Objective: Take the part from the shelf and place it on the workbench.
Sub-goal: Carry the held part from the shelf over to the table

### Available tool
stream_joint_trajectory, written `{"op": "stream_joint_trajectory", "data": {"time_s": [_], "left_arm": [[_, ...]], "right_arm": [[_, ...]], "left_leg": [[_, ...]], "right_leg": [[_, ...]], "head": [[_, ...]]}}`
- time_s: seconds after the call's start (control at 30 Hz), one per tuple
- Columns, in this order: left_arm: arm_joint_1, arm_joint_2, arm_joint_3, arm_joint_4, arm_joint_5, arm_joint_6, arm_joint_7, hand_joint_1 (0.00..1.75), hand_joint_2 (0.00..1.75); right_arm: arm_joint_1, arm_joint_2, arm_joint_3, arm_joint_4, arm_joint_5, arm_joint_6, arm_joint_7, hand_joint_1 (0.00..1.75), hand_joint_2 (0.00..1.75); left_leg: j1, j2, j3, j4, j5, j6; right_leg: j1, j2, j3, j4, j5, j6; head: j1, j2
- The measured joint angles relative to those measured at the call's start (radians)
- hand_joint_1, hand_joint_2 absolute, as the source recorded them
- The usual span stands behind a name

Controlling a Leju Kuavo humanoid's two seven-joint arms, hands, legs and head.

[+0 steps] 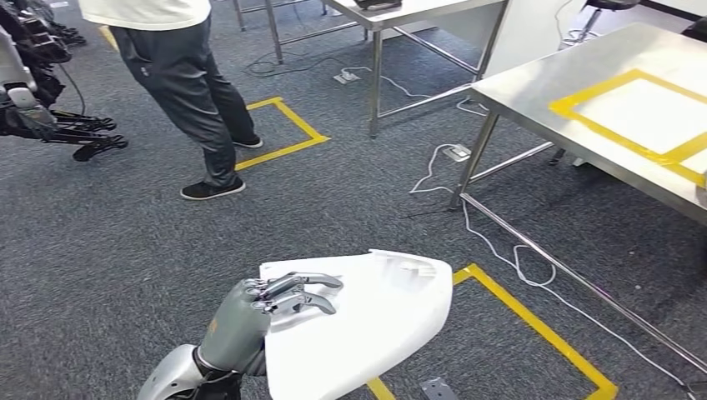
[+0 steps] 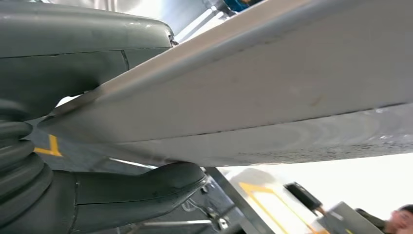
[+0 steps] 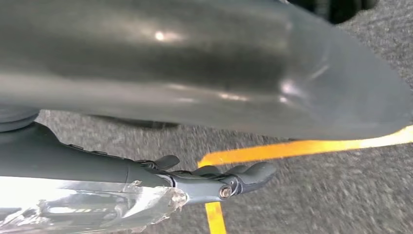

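The part is a large white curved plastic shell, low in the head view. My left hand grips its left edge, with fingers laid over the top face. In the left wrist view the part's white underside runs across the picture, the thumb pressed beneath it. The workbench is a steel table at the right, with a yellow taped rectangle on top. My right hand hangs over the carpet, its dark fingers stretched out and holding nothing.
A person in dark trousers stands ahead on the left. Another robot's dark arm is at the far left. White cables trail on the carpet under the workbench. Yellow floor tape marks a square beside me. A second steel table stands behind.
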Motion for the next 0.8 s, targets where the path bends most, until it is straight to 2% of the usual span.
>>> {"op": "stream_joint_trajectory", "data": {"time_s": [0.03,0.07,0.1,0.13,0.17,0.2,0.23,0.3,0.33,0.37,0.4,0.43,0.47,0.53,0.57,0.6,0.63,0.7,0.73,0.77,0.8], "left_arm": [[0.001,0.000,0.000,0.002,-0.001,0.000,0.000,1.75,1.75],[0.001,0.001,-0.001,0.004,-0.003,0.001,0.000,1.75,1.75],[0.002,0.001,-0.001,0.006,-0.004,0.001,0.000,1.75,1.75],[0.002,0.002,-0.002,0.008,-0.005,0.002,0.000,1.75,1.75],[0.002,0.003,-0.003,0.009,-0.005,0.002,0.000,1.75,1.75],[0.002,0.003,-0.003,0.011,-0.005,0.002,0.000,1.75,1.75],[0.002,0.003,-0.004,0.011,-0.005,0.003,0.000,1.75,1.75],[0.002,0.004,-0.005,0.012,-0.005,0.004,0.000,1.75,1.75],[0.001,0.005,-0.005,0.012,-0.005,0.004,0.000,1.75,1.75],[-0.001,0.005,-0.006,0.012,-0.005,0.004,0.000,1.75,1.75],[-0.003,0.005,-0.008,0.012,-0.005,0.004,0.000,1.75,1.75],[-0.005,0.005,-0.009,0.012,-0.005,0.005,0.000,1.75,1.75],[-0.005,0.005,-0.010,0.012,-0.005,0.005,0.000,1.75,1.75],[-0.002,0.006,-0.010,0.013,-0.005,0.005,0.000,1.75,1.75],[-0.001,0.007,-0.009,0.014,-0.004,0.005,0.001,1.75,1.75],[0.000,0.008,-0.009,0.014,-0.004,0.005,0.001,1.75,1.75],[0.000,0.008,-0.009,0.014,-0.004,0.005,0.001,1.75,1.75],[0.001,0.009,-0.009,0.015,-0.003,0.005,0.001,1.75,1.75],[0.002,0.010,-0.008,0.015,-0.002,0.005,0.001,1.75,1.75],[0.003,0.010,-0.008,0.016,-0.001,0.005,0.001,1.75,1.75],[0.004,0.011,-0.008,0.016,0.000,0.005,0.001,1.75,1.75]], "right_arm": [[0.000,0.000,0.000,0.000,0.001,0.000,0.000,0.00,0.00],[0.000,0.000,0.000,0.000,0.002,0.000,0.000,0.00,0.00],[0.000,0.000,0.000,0.000,0.002,0.000,0.000,0.00,0.00],[0.000,0.000,0.000,0.000,0.002,0.000,0.001,0.00,0.00],[0.000,0.000,0.000,0.000,0.002,0.000,0.001,0.00,0.00],[0.000,0.001,0.000,0.000,0.002,0.000,0.001,0.00,0.00],[0.000,0.001,0.000,0.000,0.002,0.000,0.001,0.00,0.00],[0.001,0.002,0.000,0.000,0.003,0.000,0.001,0.00,0.00],[0.001,0.002,0.000,0.000,0.003,0.000,0.001,0.00,0.00],[0.001,0.001,0.000,0.000,0.004,-0.001,0.001,0.00,0.00],[0.001,0.001,0.000,-0.001,0.004,-0.001,0.000,0.00,0.00],[0.002,0.001,0.000,-0.002,0.004,-0.002,0.000,0.00,0.00],[0.002,0.001,0.000,-0.002,0.005,-0.002,0.000,0.00,0.00],[0.002,0.002,0.000,-0.002,0.005,-0.002,0.000,0.00,0.00],[0.003,0.002,0.000,-0.002,0.005,-0.002,0.000,0.00,0.00],[0.003,0.002,0.000,-0.002,0.005,-0.001,0.000,0.00,0.00],[0.003,0.002,-0.001,-0.002,0.005,0.000,0.000,0.00,0.00],[0.004,0.002,-0.001,-0.001,0.004,0.001,0.001,0.00,0.00],[0.004,0.002,-0.001,0.001,0.004,0.002,0.001,0.00,0.00],[0.004,0.002,-0.001,0.002,0.004,0.002,0.001,0.00,0.00],[0.005,0.002,-0.001,0.002,0.004,0.003,0.001,0.00,0.00]], "left_leg": [[0.000,0.012,0.007,0.000,-0.008,0.001],[0.000,0.026,0.014,0.000,-0.016,0.001],[0.001,0.039,0.024,0.000,-0.026,0.000],[0.002,0.051,0.036,0.000,-0.034,-0.004],[0.003,0.063,0.050,0.000,-0.043,-0.010],[0.002,0.073,0.064,0.000,-0.054,-0.018],[0.001,0.080,0.075,0.000,-0.066,-0.026],[-0.002,0.091,0.093,-0.005,-0.086,-0.038],[0.000,0.098,0.103,-0.011,-0.095,-0.044],[0.003,0.099,0.115,-0.016,-0.102,-0.051],[0.006,0.090,0.119,-0.005,-0.109,-0.057],[0.008,0.074,0.106,0.029,-0.118,-0.061],[0.009,0.053,0.073,0.087,-0.128,-0.063],[0.009,0.027,-0.048,0.238,-0.147,-0.066],[0.009,0.023,-0.107,0.289,-0.137,-0.067],[0.009,0.020,-0.152,0.304,-0.104,-0.067],[0.009,0.018,-0.175,0.280,-0.047,-0.067],[0.010,-0.004,-0.176,0.146,0.104,-0.068],[0.009,-0.020,-0.164,0.080,0.149,-0.067],[0.009,-0.032,-0.152,0.035,0.167,-0.067],[0.009,-0.038,-0.143,0.010,0.156,-0.064]], "right_leg": [[-0.002,-0.009,-0.031,0.059,-0.018,0.005],[-0.005,-0.013,-0.050,0.094,-0.020,0.009],[-0.009,-0.018,-0.053,0.094,-0.005,0.014],[-0.012,-0.025,-0.035,0.056,0.025,0.019],[-0.016,-0.039,-0.003,-0.008,0.060,0.024],[-0.015,-0.061,0.032,-0.070,0.080,0.028],[-0.014,-0.078,0.060,-0.116,0.088,0.024],[-0.005,-0.090,0.082,-0.144,0.066,0.003],[-0.003,-0.079,0.086,-0.145,0.057,-0.011],[-0.002,-0.068,0.094,-0.148,0.049,-0.020],[-0.002,-0.058,0.107,-0.152,0.039,-0.029],[-0.003,-0.046,0.124,-0.157,0.030,-0.038],[-0.006,-0.036,0.141,-0.162,0.020,-0.046],[-0.007,-0.013,0.174,-0.170,-0.003,-0.055],[-0.008,0.002,0.193,-0.174,-0.017,-0.056],[-0.010,0.019,0.215,-0.177,-0.032,-0.054],[-0.013,0.037,0.241,-0.182,-0.049,-0.050],[-0.022,0.068,0.292,-0.194,-0.084,-0.040],[-0.025,0.083,0.313,-0.202,-0.101,-0.033],[-0.027,0.093,0.330,-0.214,-0.115,-0.026],[-0.027,0.100,0.349,-0.228,-0.121,-0.018]], "head": [[0.000,0.000],[0.000,0.000],[0.000,0.000],[0.000,0.000],[0.000,0.000],[0.002,0.000],[0.005,0.000],[0.004,0.000],[0.002,0.000],[0.000,0.000],[-0.002,0.000],[-0.004,0.000],[-0.007,0.000],[-0.010,0.000],[-0.011,0.000],[-0.010,0.000],[-0.011,0.000],[-0.012,0.000],[-0.017,0.000],[-0.021,0.000],[-0.024,0.000]]}}
